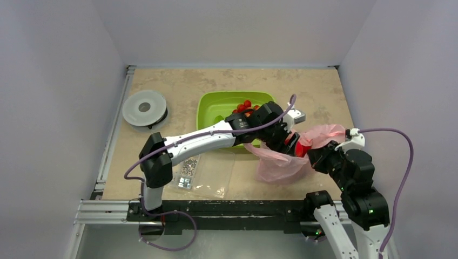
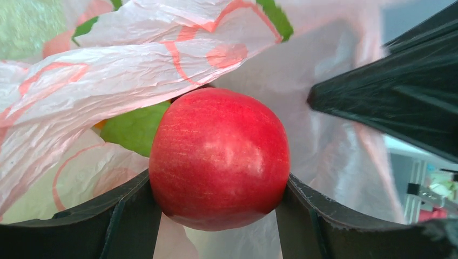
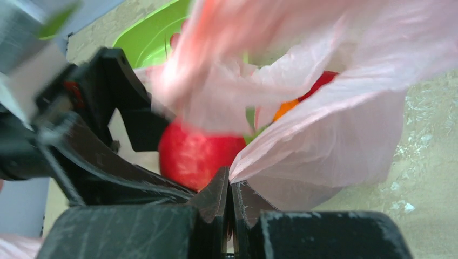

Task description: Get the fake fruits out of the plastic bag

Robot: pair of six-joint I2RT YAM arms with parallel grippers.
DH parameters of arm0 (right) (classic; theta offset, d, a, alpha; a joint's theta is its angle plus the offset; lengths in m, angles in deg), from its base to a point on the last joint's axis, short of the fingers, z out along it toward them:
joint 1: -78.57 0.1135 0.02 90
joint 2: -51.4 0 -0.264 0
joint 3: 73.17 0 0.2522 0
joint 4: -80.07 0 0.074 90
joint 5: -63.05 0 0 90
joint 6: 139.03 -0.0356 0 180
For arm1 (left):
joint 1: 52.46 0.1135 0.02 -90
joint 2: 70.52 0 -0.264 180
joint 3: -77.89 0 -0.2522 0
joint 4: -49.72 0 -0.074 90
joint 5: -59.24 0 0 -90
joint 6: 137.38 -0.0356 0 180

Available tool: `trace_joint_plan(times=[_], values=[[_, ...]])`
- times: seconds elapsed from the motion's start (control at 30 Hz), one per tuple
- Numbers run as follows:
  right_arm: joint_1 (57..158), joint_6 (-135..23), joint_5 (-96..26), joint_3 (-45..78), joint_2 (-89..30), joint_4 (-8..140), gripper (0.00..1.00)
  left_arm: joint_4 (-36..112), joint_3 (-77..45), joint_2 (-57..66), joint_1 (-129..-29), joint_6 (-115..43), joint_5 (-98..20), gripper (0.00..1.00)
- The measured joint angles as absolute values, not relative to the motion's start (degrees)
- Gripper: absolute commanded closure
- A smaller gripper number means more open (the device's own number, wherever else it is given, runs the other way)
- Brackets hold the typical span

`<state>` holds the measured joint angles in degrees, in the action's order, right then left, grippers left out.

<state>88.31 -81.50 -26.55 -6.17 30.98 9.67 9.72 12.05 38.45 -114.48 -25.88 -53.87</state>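
The left arm (image 1: 200,139) reached low from its base at 8 o'clock toward 3 o'clock. The left gripper (image 2: 219,200) was clamped around a red fruit (image 2: 219,151). The right arm (image 1: 354,172) sat folded at 4 o'clock. The right gripper (image 3: 231,190) pointed toward 10 o'clock, pinched tight on the plastic bag (image 3: 324,140).

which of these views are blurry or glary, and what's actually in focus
Left wrist: the red fruit is sharp, with a soft glare patch on its skin; the far right edge is out of focus. Right wrist: the plastic bag smears into blur along the top, the table beside it is crisper. Top external: evenly lit, sharp, no glare, only faint shadows.
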Motion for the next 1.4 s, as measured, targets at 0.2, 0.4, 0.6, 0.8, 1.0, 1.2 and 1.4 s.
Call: trace_joint_plan(times=[0.2,0.4,0.6,0.8,1.0,1.2,1.4], values=[[88.31,-82.06,-26.5,-7.84,30.91,9.14,1.0,9.91,8.21,42.1,-116.67,-27.61,-48.03,0.85],[88.31,-83.55,-26.52,-11.86,29.8,6.74,1.0,10.29,4.95,45.49,-117.32,-28.55,-43.95,0.62],[88.31,-84.21,-26.52,-14.0,28.9,6.3,1.0,10.46,4.64,45.95,-117.39,-29.55,-42.72,0.21],[88.31,-84.14,-26.52,-13.98,28.9,6.34,1.0,9.0,4.82,45.71,-117.39,-31.28,-42.72,0.0],[88.31,-83.94,-26.5,-13.32,28.4,6.32,1.0,4.69,7.77,44.4,-117.39,-32.88,-43.03,0.07],[88.31,-83.92,-26.5,-13.21,28.4,6.32,1.0,3.38,11.97,43.67,-117.5,-33.51,-44.71,0.37],[88.31,-83.92,-26.48,-12.38,28.4,6.32,1.0,4.04,13.82,43.7,-119.18,-33.51,-46.37,0.54]])
